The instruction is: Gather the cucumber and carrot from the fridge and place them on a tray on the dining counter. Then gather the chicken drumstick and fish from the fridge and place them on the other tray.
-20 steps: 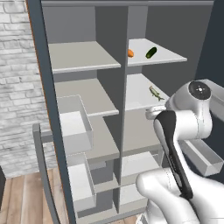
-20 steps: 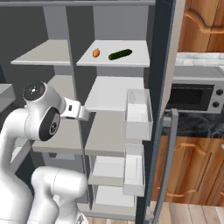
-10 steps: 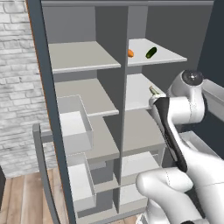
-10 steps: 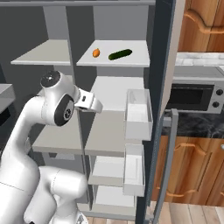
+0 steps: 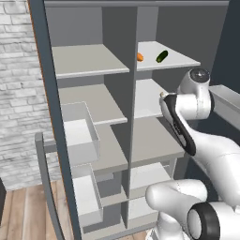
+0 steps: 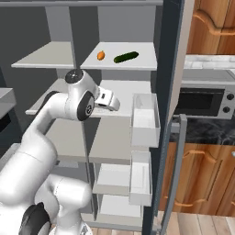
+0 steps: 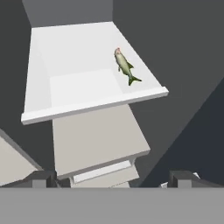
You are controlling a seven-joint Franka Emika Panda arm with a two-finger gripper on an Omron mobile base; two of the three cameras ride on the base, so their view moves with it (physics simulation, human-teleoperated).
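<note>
Jaws released, empty, hanging above the small grey-green fish (image 7: 125, 66) near the right edge of the white middle fridge shelf (image 7: 70, 87). Farther up, the dark green cucumber (image 6: 125, 57) and small orange carrot (image 6: 101, 55) lie apart on the top shelf (image 6: 137, 64). Risk: grabbing the fish first breaks the tray order; the shelf lip could catch the wrist.

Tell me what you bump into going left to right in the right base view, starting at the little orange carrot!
carrot → cucumber → fridge door bins → microwave
</note>
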